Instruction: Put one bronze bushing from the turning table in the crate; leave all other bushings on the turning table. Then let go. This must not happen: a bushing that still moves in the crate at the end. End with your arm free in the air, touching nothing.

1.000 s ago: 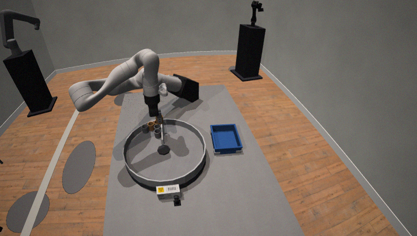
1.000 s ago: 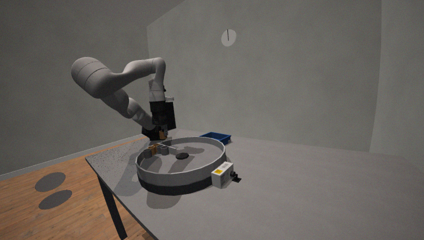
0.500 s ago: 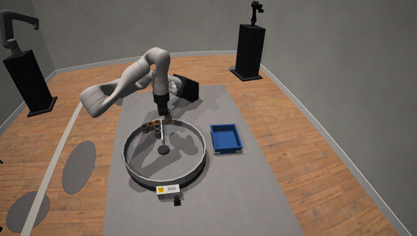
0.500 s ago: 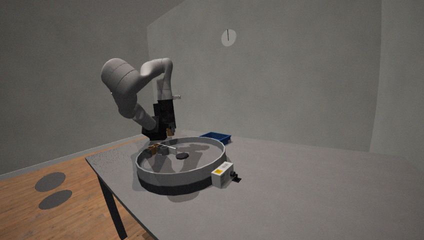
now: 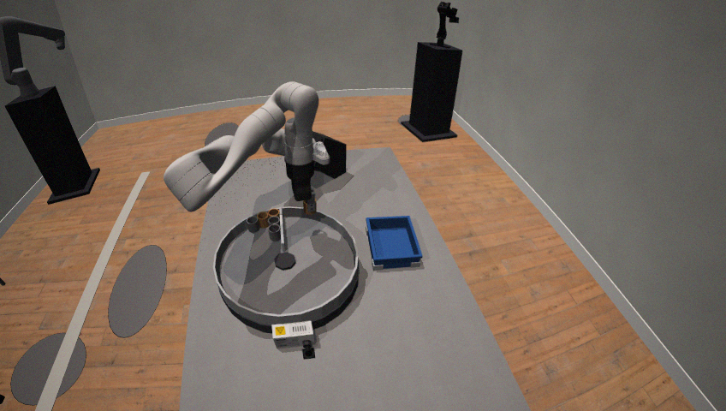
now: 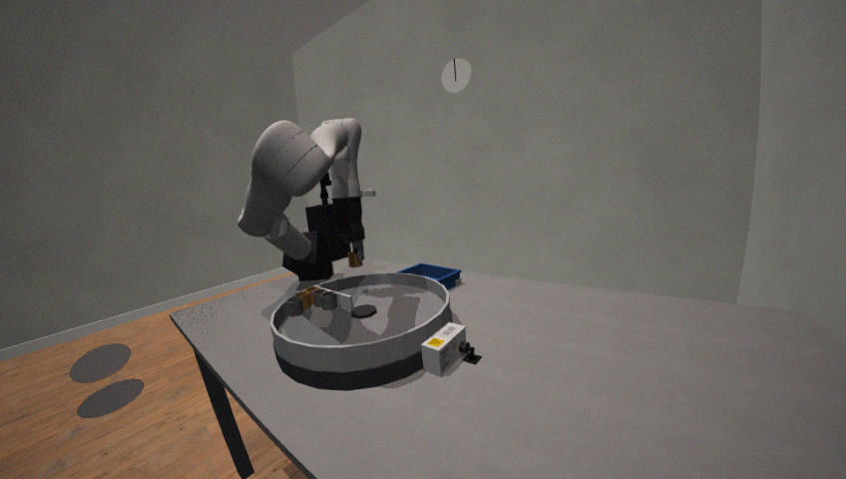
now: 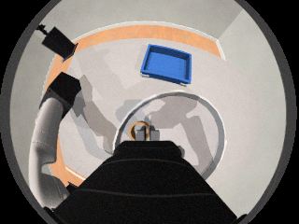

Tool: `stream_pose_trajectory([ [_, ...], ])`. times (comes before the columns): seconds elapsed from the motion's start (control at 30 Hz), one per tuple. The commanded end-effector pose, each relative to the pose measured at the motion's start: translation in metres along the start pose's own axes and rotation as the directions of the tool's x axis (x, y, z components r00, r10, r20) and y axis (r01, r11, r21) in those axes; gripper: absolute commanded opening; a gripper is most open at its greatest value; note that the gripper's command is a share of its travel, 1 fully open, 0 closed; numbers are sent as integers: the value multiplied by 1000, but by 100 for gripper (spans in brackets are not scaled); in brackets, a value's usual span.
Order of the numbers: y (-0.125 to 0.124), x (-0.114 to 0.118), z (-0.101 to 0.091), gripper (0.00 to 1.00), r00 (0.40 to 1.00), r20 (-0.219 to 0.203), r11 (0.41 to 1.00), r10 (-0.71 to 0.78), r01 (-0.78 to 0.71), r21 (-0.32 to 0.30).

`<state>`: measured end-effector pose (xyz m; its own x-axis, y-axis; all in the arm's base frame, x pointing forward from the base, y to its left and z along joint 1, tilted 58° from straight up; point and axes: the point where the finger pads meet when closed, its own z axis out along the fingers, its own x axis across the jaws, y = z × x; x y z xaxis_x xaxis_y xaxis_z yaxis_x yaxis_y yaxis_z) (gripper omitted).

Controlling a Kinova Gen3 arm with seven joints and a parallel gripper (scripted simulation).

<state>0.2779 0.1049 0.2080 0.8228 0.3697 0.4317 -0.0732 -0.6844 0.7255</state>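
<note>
So the bushing was a short, open-ended bronze cylinder [image 5: 306, 206] [image 6: 354, 258] [image 7: 133, 131], orange-brown, and the black two-finger gripper [image 5: 310, 205] [image 6: 356, 251] [image 7: 148, 131] had it pinched, fingers fairly close together, up in the air by the turntable's rim. Top view showed two more bronze ones and three grey ones bunched inside the round grey-walled turntable [image 5: 354, 275] [image 6: 356, 357] [image 7: 223, 140]; the wrist view didn't. Wrist and top views looked into the blue rectangular crate [image 5: 395, 241] [image 6: 436, 274] [image 7: 166, 64], no bushing inside; the exterior mostly gave its walls.

Bronze bushing in pincer [image 5: 309, 205].
</note>
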Motion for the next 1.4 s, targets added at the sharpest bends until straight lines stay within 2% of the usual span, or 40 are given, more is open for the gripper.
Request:
stream_pose_trajectory([
  [0.0,-1,0,-1,0,1000,-2,1000,-4,4,2],
  [0.17,-53,11,-1,0,1000,-1,1000,-1,1,1],
  [0.57,-53,11,-1,0,1000,-1,1000,-1,1,1],
  [0.73,-105,22,-1,0,1000,-1,1000,1,-1,1],
  [1.13,-105,22,-1,0,1000,-1,1000,1,-1,1],
  [1.3,-157,33,-1,0,1000,-1,1000,3,-3,1],
  [1.37,-157,33,-1,0,1000,-1,1000,3,-3,1],
])
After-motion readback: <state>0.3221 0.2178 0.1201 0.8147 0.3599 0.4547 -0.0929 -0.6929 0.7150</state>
